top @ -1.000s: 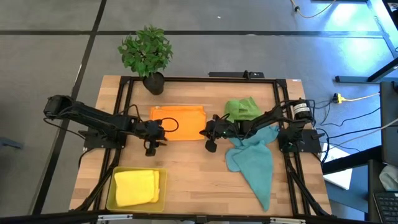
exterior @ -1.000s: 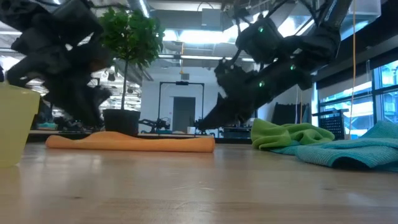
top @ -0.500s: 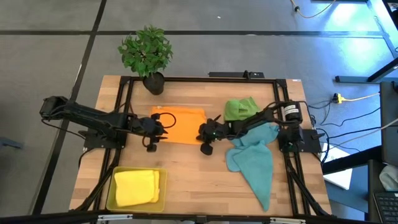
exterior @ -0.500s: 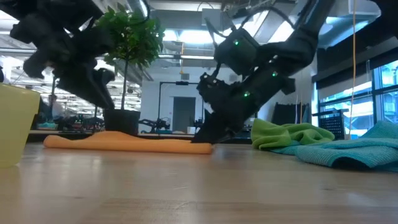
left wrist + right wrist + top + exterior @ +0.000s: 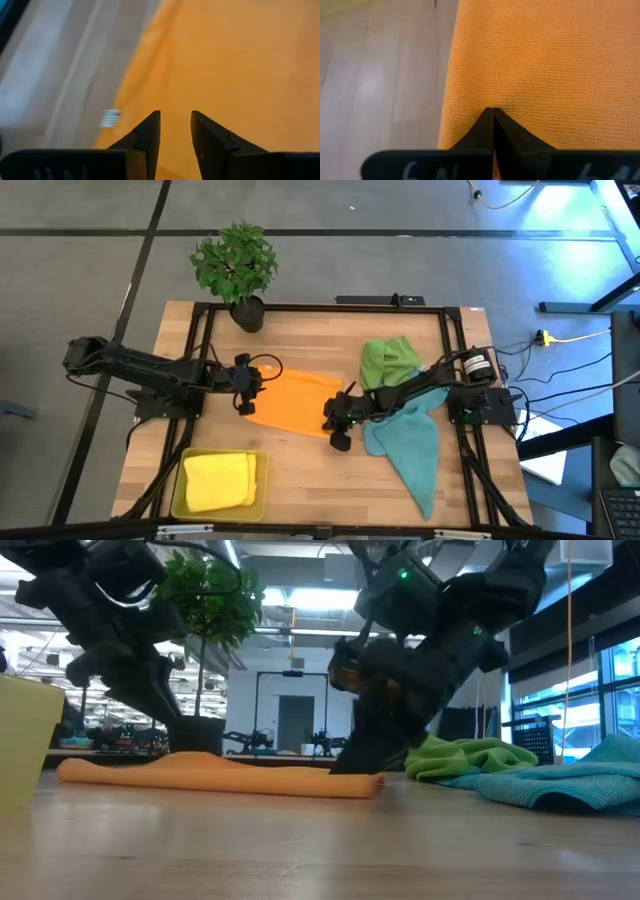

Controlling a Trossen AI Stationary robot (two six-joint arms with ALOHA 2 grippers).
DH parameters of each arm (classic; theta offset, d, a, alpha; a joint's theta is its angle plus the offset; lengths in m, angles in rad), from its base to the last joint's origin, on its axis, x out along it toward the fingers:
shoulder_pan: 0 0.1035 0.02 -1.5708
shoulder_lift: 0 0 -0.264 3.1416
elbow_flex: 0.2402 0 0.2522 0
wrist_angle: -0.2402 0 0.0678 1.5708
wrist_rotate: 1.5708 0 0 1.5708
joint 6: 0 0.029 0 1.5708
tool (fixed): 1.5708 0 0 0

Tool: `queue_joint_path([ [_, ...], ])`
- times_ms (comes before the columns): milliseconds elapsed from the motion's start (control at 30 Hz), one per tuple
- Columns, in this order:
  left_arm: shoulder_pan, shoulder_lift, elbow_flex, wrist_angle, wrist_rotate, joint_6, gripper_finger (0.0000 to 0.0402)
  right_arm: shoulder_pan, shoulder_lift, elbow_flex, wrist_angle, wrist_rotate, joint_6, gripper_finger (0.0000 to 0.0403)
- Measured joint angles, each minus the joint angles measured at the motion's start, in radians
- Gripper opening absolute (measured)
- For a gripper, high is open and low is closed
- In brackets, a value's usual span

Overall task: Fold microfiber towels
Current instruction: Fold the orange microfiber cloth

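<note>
We see the right gripper (image 5: pixel 338 418) just right of centre in the high view, its fingers (image 5: pixel 492 127) pressed fully together and touching the near edge of the orange towel (image 5: pixel 291 402); whether any cloth is pinched between them we cannot tell, because the tips meet right on the orange surface in the right wrist view. The left gripper (image 5: pixel 244 387) sits left of centre at the towel's upper left corner, its two fingers (image 5: pixel 147 135) standing a little apart with orange cloth showing in the narrow gap; from the left wrist view we cannot tell whether they nip the fabric or merely rest above it. The orange towel lies flat in the middle of the wooden table (image 5: pixel 300 470), turned at an angle, and in the low view it reads as a long, low roll-edged strip (image 5: pixel 215 778) across the left and centre of the frame. To the right of it, the green towel (image 5: pixel 388 360) lies crumpled in the upper right, touching a teal-blue towel (image 5: pixel 412 450) that trails toward the lower right. The yellow towel (image 5: pixel 220 480) lies folded in the yellow tray (image 5: pixel 178 492) at the lower left. A potted plant (image 5: pixel 236 268) stands at the table's upper left edge.
</note>
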Motion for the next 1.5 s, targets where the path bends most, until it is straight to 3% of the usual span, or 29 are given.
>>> queue_joint_path([
  [200, 0.081, 0.0, 0.0, -0.025, 0.005, 0.01, 0.0105, 0.019, -0.074, -0.008, -0.065, 0.005, 0.008, 0.0005],
  [400, 0.197, 0.0, 0.0, 0.011, 0.255, 0.109, 0.0125, 0.011, -0.138, -0.009, -0.07, 0.084, -0.048, 0.0026],
  [700, 0.345, 0.023, 0.0, 0.083, 0.389, 0.155, 0.013, -0.063, -0.146, -0.009, -0.064, 0.089, -0.11, 0.0107],
  [1067, 0.388, 0.184, 0.0, 0.171, 0.426, 0.161, 0.013, -0.224, -0.147, -0.007, -0.164, 0.06, -0.14, 0.012],
  [1500, 0.402, 0.279, 0.065, 0.164, 0.436, 0.21, 0.013, -0.214, -0.15, -0.016, -0.244, 0.064, -0.113, 0.0119],
])
